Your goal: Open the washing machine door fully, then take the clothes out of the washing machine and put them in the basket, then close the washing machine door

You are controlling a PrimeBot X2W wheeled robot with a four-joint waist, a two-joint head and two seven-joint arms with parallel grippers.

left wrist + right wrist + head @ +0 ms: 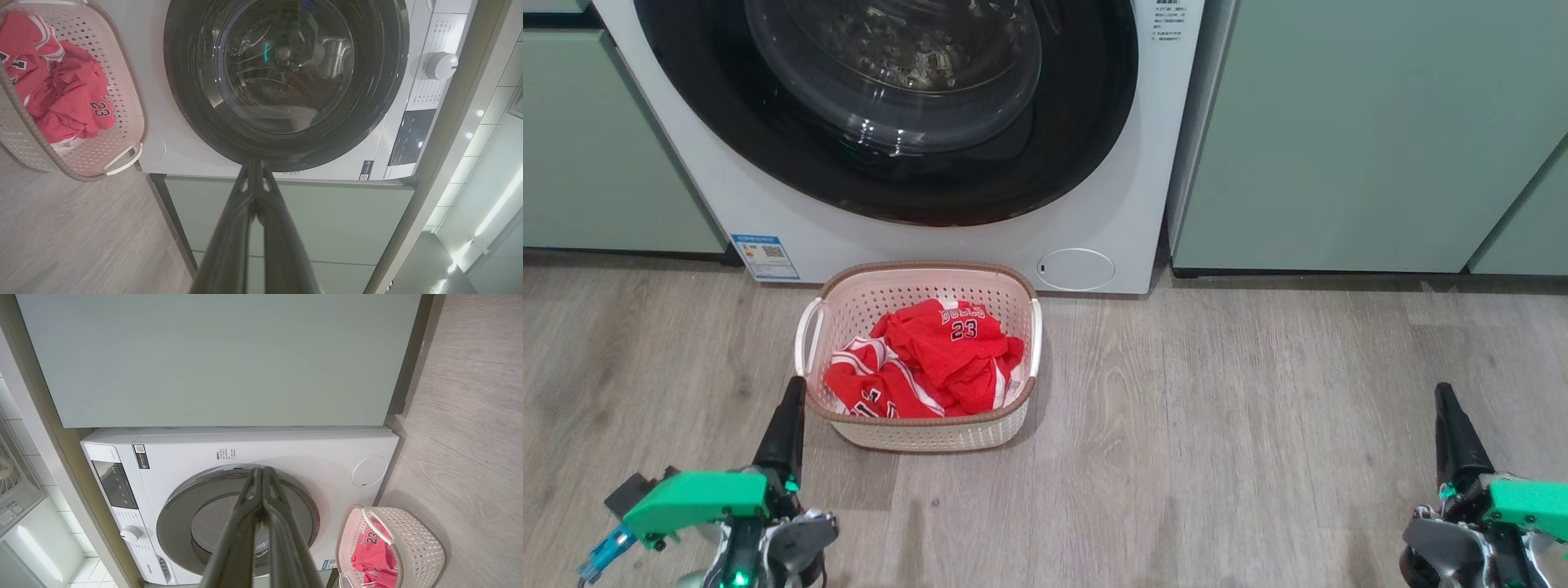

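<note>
The white washing machine [1094, 212] stands ahead with its round black-rimmed door [890, 106] shut flat against the front, seen too as the door [286, 81] and the door [184, 522]. On the floor before it sits the cream basket [1013, 286] holding the red clothes [927, 359] printed 23; the basket [122, 106] and clothes [65, 94] show at upper left in the left wrist view, the basket [421, 547] at lower right in the right wrist view. My left gripper [792, 392] is shut and empty beside the basket's near left corner. My right gripper [1445, 396] is shut and empty far right.
Pale green cabinets [1372, 139] flank the machine on both sides. Grey wood-look floor [1241, 425] stretches between the grippers. A small round cover [1076, 269] and a blue label [765, 256] mark the machine's lower front. A control panel with a white dial [441, 65] sits along its top.
</note>
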